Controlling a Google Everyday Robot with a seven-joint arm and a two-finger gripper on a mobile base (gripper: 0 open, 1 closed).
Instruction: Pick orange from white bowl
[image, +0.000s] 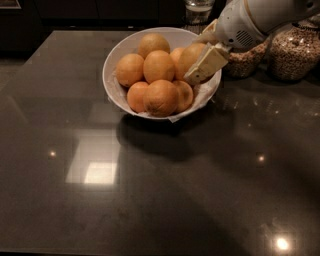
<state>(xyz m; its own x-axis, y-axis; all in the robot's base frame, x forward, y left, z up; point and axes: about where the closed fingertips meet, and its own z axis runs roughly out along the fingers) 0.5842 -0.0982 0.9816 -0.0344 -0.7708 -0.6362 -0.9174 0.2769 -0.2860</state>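
Observation:
The white bowl (108, 75) stands at the back of the dark countertop and holds several oranges. My gripper (195, 62) reaches in from the upper right over the bowl's right side. It is shut on the orange (185, 57), a large, dull orange-tan one. One cream finger (206, 64) lies across the orange's right front and partly hides it. The orange sits a little higher than the oranges beside it. The far finger is mostly hidden behind the orange.
Two glass jars of grains (295, 50) (244, 62) stand close behind and to the right of the bowl, under my arm. A drinking glass (199, 10) stands behind the bowl. The dark, glossy countertop (150, 190) stretches toward the front.

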